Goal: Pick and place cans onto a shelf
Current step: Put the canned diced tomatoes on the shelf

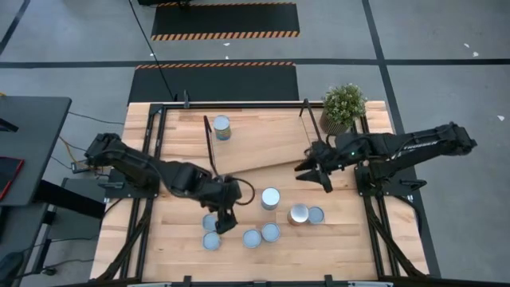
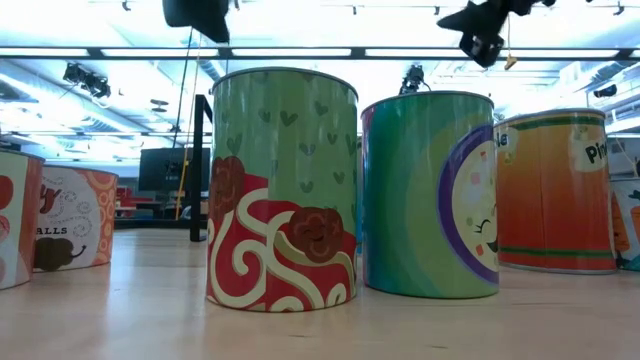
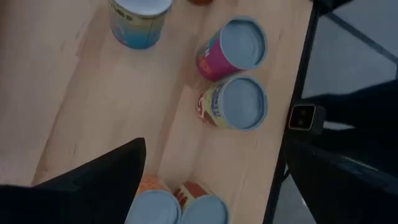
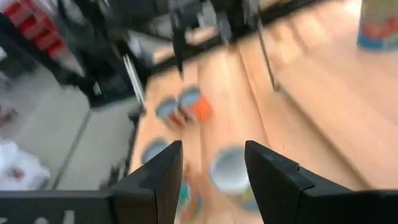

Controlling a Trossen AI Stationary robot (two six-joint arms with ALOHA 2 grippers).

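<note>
The shelf [image 1: 263, 147], a slanted light-wood board with thin black rod frames at its ends, lies across the far half of the table [image 1: 351, 239]. 1 can [image 1: 221, 127] stands upright on it near its far left corner, well apart from the others.

The other 7 cans sit on the near half of the table. A silver-topped can [image 1: 271, 198] stands alone just near of the shelf's front edge. To its right, a can with a shiny top [image 1: 298, 214] touches a pale blue-topped one [image 1: 316, 215]. Nearer the front edge, 2 cans [image 1: 252, 237] and [image 1: 271, 232] stand side by side, and 2 more [image 1: 212, 241] and [image 1: 210, 222] stand at the left, close to each other.

The left gripper [image 1: 225, 223] hangs over those 2 left cans, just beside them, with its fingers spread wide and nothing between them. In the left wrist view, 2 dark fingers show above the tabletop, one at each side, with 2 blue-topped cans below them.

The right gripper [image 1: 317, 170] is above the shelf's right end, clear of every can. Its fingers are part open, and they hold nothing.

A potted plant [image 1: 343, 106] stands at the far right corner of the table.

In the low view, a green and red can [image 2: 283, 190] and a teal can [image 2: 430, 195] stand closest, upright on the wood.
</note>
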